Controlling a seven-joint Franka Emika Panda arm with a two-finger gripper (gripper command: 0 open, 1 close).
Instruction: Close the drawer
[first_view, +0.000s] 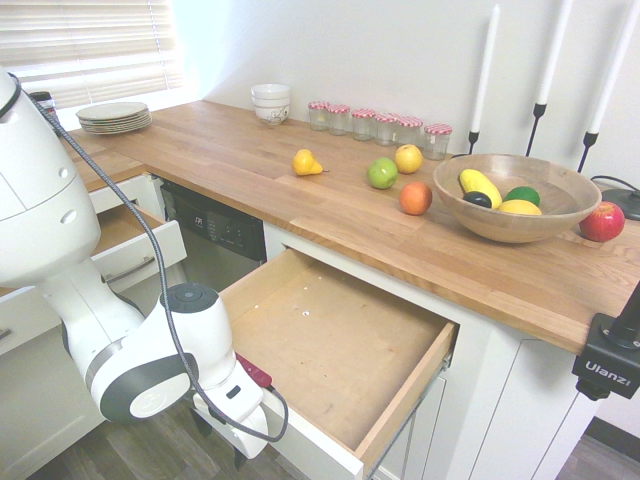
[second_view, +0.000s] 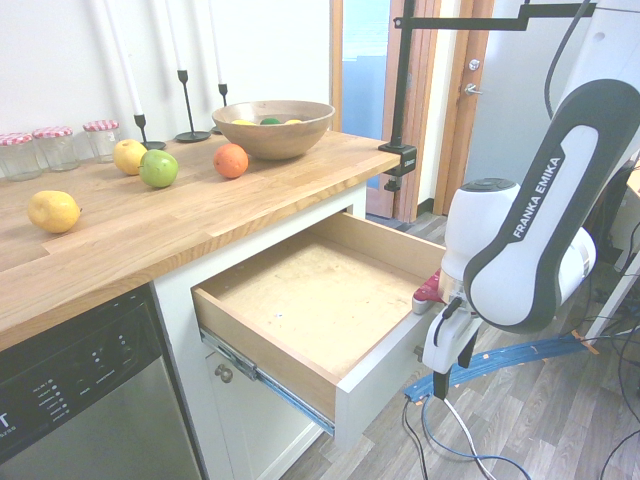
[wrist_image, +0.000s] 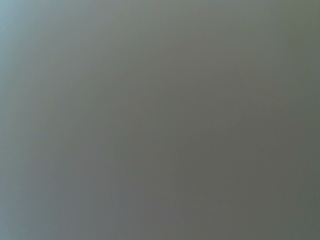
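Gripper (second_view: 440, 385) spread wide, holding nothing, pointing down just outside drawer's white front | drawer (second_view: 310, 300) pulled far out under wooden countertop (second_view: 150, 225), nothing inside | wrist view only grey blur

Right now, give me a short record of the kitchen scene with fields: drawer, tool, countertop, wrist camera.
drawer: the drawer is pulled far out under the wooden countertop, nothing in it, plywood bottom bare
tool: the tool hangs pointing down just outside the drawer's white front, holding nothing; open
countertop: wooden bowl of fruit, loose fruit, jars, plates
wrist camera: blank grey blur, shows nothing usable
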